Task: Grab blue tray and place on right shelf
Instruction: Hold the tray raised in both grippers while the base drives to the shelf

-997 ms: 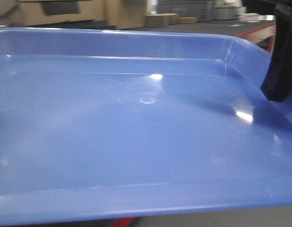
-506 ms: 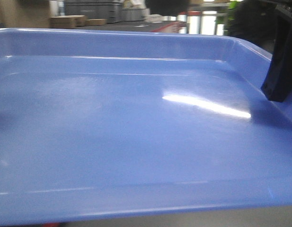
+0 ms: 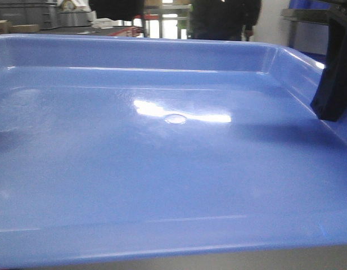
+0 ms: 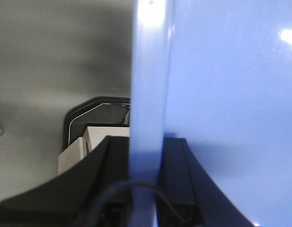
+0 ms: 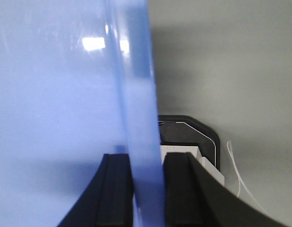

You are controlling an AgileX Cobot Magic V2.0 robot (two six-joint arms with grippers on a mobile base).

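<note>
The room behind had slid leftward since the earlier frame, bringing a dark-clothed person (image 3: pixel 224 19) beyond the far rim, while the large glossy periwinkle-blue plastic tray (image 3: pixel 106 185) kept filling the front view. The left gripper (image 4: pixel 145 146) and right gripper (image 5: pixel 146 163) had their jaws clamped on opposite rims, holding it above the grey floor (image 4: pixel 51 56).
</note>
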